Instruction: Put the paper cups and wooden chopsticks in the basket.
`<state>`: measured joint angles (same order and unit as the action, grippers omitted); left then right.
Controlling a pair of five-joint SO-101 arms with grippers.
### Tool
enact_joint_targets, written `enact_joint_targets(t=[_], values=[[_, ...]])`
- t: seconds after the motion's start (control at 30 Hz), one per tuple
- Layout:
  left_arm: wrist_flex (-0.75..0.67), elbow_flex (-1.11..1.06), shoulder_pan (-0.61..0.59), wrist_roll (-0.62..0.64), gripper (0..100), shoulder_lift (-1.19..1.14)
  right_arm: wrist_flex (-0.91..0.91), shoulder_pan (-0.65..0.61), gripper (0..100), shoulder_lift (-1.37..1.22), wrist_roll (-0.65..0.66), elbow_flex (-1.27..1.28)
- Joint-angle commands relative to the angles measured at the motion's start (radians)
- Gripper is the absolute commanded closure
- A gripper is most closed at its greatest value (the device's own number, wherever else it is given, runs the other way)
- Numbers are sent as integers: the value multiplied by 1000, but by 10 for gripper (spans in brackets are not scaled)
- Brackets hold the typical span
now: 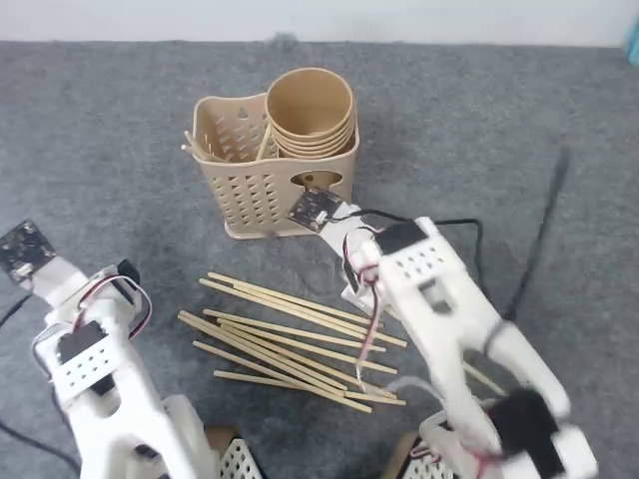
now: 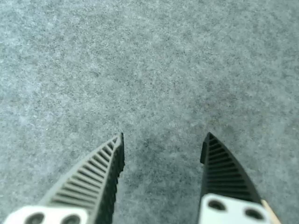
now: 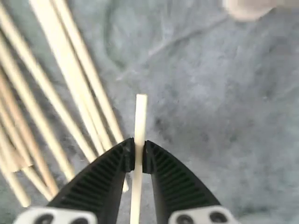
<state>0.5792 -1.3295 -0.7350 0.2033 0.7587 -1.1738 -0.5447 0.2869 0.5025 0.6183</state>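
Your right claw (image 3: 138, 144) is pinching a wooden chopstick (image 3: 140, 112) tight between its black fingers, and it is hovering over the grey carpet (image 3: 224, 93) just beside the loose chopsticks (image 1: 290, 334) that are lying scattered in front of the basket (image 1: 262, 195). Your left claw (image 2: 164, 136) is hanging with its fingers spread wide apart above bare carpet, off to the side of that pile. The stacked paper cups (image 1: 312, 110) are already sitting upright in one end of the basket, and a few stowed chopsticks (image 1: 192, 145) are leaning at the other end.
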Motion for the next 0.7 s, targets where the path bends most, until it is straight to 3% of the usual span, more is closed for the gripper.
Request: enact_joint_targets(t=[0.0,0.13,0.27,0.43,0.67], values=[[-26,4,8,6,742,5,-27,-54,991,285,-12,-35],[-26,4,8,6,742,5,59,-117,991,535,-20,-72],[-26,4,8,6,742,5,254,-140,991,656,-163,-132],[-26,4,8,6,742,5,516,-137,991,659,-345,-201],[-26,4,6,6,742,5,1018,-140,991,544,-494,-233]])
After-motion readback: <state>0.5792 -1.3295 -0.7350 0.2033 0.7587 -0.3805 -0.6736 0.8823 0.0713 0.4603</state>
